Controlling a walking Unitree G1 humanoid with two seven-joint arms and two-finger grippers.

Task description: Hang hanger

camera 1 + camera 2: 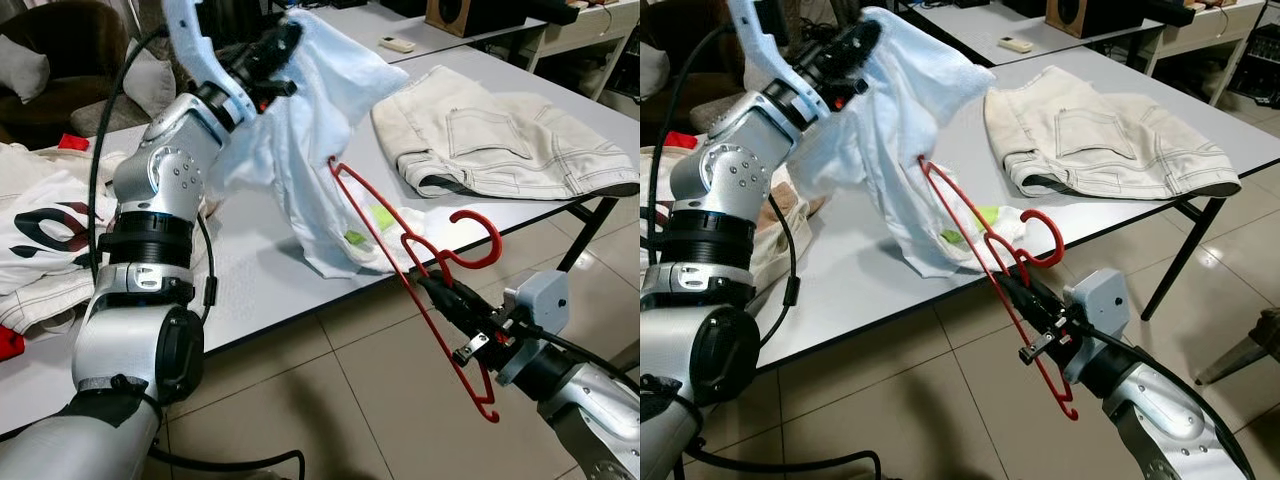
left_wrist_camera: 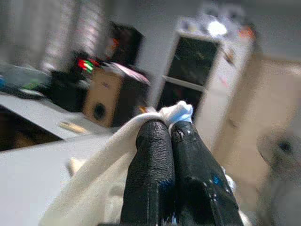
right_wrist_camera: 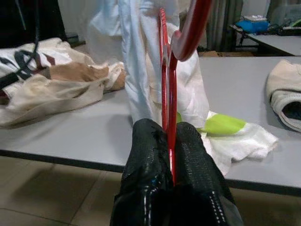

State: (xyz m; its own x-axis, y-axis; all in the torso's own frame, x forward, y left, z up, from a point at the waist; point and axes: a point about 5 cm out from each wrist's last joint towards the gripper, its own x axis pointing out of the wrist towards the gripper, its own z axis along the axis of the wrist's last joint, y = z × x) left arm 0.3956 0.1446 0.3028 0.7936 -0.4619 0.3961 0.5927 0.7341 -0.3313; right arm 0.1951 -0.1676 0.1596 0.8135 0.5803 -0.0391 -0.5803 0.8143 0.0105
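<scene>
Fingers of right gripper [image 3: 170,141] clamped on red hanger [image 1: 420,280]; left gripper [image 2: 170,129] pinched on white garment [image 1: 310,120], lifted above table [image 1: 250,270]. Beige shorts [image 1: 490,140] nearby.

— Where is the silver left arm?
— Raised high, its black two-fingered left gripper [image 1: 272,52] pinched closed.
— And the right?
— Low, reaching forward, right gripper [image 1: 432,287] clamped tight.

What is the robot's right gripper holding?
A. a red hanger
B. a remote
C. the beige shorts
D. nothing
A: the right gripper is shut on the red hanger, while the left gripper lifts the white garment above the table.
</scene>
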